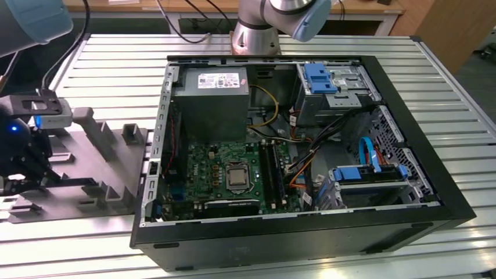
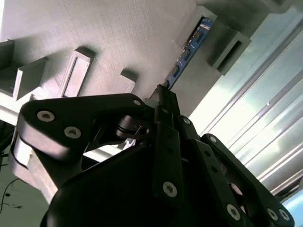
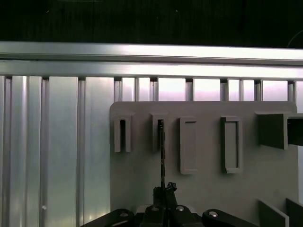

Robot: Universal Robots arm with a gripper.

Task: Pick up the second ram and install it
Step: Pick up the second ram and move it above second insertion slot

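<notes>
Two narrow slotted holders [image 3: 122, 135] stand side by side on the grey fixture plate [image 3: 137, 189]. The one nearer the two longer rectangular frames [image 3: 188, 144] has the second ram [image 3: 162, 156] held just above it on edge. In the first wrist view the board is just a thin dark line. In the second wrist view it shows its face, a blue strip [image 2: 187, 52] dotted with small dark chips, running along the matte grey holder. The gripper [image 3: 164, 191] is right at the board's near end, black linked fingers [image 2: 165, 142] pressed together and pinching the edge. The far end looks raised clear of the groove, though that end is hard to read. The plate is flat with rounded corners and blocky raised walls. It rests on a ribbed, shiny aluminium table [image 1: 101, 64]. Beside it, on the exterior view's right, the black computer case [image 1: 310, 232] lies open. Inside are a green motherboard [image 1: 209, 168] with long black slots [image 1: 271, 168], a boxy grey power supply [image 1: 209, 104], loose cables and blue plastic drive latches [image 1: 317, 78].
</notes>
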